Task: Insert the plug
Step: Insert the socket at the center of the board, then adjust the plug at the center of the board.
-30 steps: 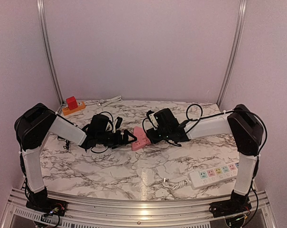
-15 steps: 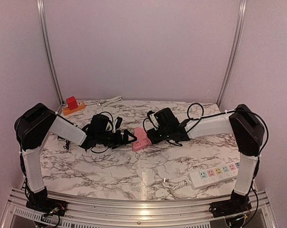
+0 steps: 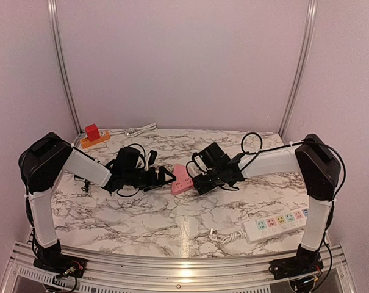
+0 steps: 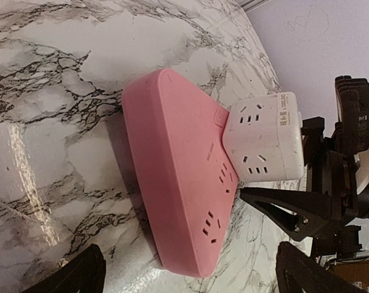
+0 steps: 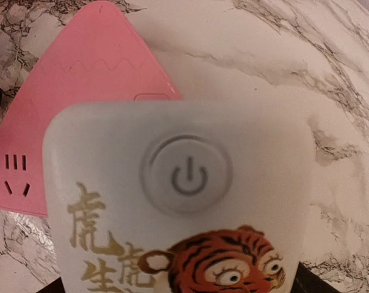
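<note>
Right wrist view: what writing can be read there?

Gold Chinese characters are printed on the white cube adapter point(image 5: 178, 140), among them 虎 twice and 生. The line is cut off by the lower edge. A round power button point(image 5: 187, 174) marked with a standby symbol is set above a cartoon tiger face point(image 5: 227, 265), which is also cropped. In the left wrist view, small grey lettering is carried on the cube's side, but it is too small to be read.

Where is the adapter, and how is it seated?

It is found mid-way across the marble table point(image 3: 141, 220), between the two grippers. It is butted against the right side of the pink triangular socket block point(image 4: 178, 183). Its prongs are hidden, so how far it is pushed in cannot be told. Socket holes are seen on the face turned towards the left wrist camera.

How are the jaws held?

The left gripper point(image 3: 168, 177) is spread wide with nothing gripped, just left of the pink block. The right gripper point(image 3: 196, 182) is set astride the cube. Only dark slivers of its fingers point(image 5: 309, 285) are seen, so whether the cube is pressed cannot be told.

Anything else?

A white power strip point(image 3: 275, 224) with coloured outlets is laid near right, and its end is hidden behind the right arm.
</note>
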{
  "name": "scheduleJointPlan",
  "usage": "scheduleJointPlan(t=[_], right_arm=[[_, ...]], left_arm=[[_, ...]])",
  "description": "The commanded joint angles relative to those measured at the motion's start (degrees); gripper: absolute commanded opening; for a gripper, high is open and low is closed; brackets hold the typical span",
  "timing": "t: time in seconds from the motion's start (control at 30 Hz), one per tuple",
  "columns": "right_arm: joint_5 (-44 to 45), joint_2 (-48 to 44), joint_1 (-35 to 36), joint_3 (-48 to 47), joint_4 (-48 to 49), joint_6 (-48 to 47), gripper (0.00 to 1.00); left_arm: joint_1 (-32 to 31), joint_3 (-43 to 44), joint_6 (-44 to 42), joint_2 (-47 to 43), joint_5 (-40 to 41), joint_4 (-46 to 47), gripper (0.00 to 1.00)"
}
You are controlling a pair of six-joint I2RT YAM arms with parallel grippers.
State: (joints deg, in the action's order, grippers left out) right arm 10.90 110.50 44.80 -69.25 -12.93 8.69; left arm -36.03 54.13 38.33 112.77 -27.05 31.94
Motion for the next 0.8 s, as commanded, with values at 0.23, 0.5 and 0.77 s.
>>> scheduleJointPlan(t=[0.23,0.5,0.77], right_arm=[[2.2,-7.7,0.6,0.8,-2.2,0.2,0.98],[5.5,-17.7,0.9,7.3,2.7,0.3,0.99],[1.5,-23.8,0.5,14.1,11.8,3.8,0.98]], left_arm=[[1.3,-1.5,-1.1,-5.3,1.6,1.7,0.99],[5.3,-3.0,-6.0,-12.0,6.7,-4.2,0.99],[11.5,-7.7,-2.3,-19.5,13.9,-4.7,0.99]])
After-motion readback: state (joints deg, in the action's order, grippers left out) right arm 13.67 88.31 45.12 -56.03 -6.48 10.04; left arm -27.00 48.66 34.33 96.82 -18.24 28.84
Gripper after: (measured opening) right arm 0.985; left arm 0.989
